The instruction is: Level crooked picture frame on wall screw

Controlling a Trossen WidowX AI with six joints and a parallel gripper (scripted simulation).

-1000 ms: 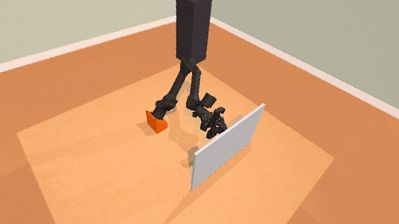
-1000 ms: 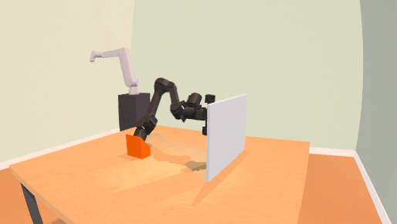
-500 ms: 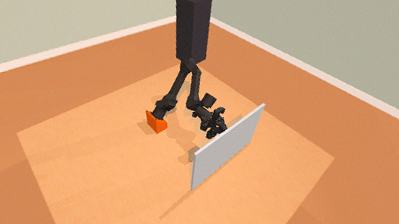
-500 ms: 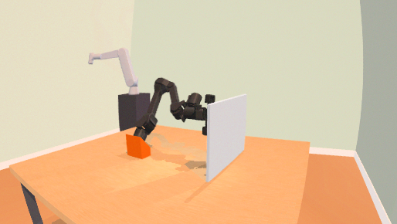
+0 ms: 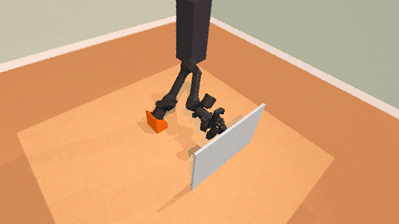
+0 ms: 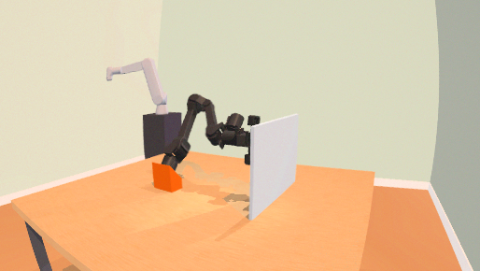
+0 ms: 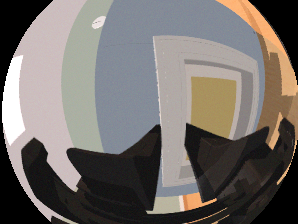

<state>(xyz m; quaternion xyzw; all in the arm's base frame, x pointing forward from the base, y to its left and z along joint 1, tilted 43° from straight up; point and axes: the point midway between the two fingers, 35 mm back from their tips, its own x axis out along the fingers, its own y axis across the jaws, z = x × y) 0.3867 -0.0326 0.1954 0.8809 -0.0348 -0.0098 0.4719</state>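
Observation:
The picture frame (image 7: 172, 100) shows in the wrist view, with a pale grey border around a gold-brown picture, against the blue-grey front of the upright panel (image 5: 229, 148) (image 6: 275, 164) (image 7: 130, 75). The top and exterior views see only the panel's pale back, which hides the frame. My gripper (image 7: 170, 128) is open in front of the frame, its fingers apart and holding nothing. In the top and exterior views its fingertips are close to the panel and partly hidden. The screw and the notched strip are not visible. Distortion in the wrist view leaves the frame's tilt unclear.
The panel stands on the wooden table (image 5: 83, 187) (image 6: 117, 220). An orange block (image 5: 156, 122) (image 6: 165, 178) is at my arm's base. Behind my arm, a dark pedestal (image 5: 193, 27) (image 6: 161, 133) bears a pale arm (image 6: 151, 79).

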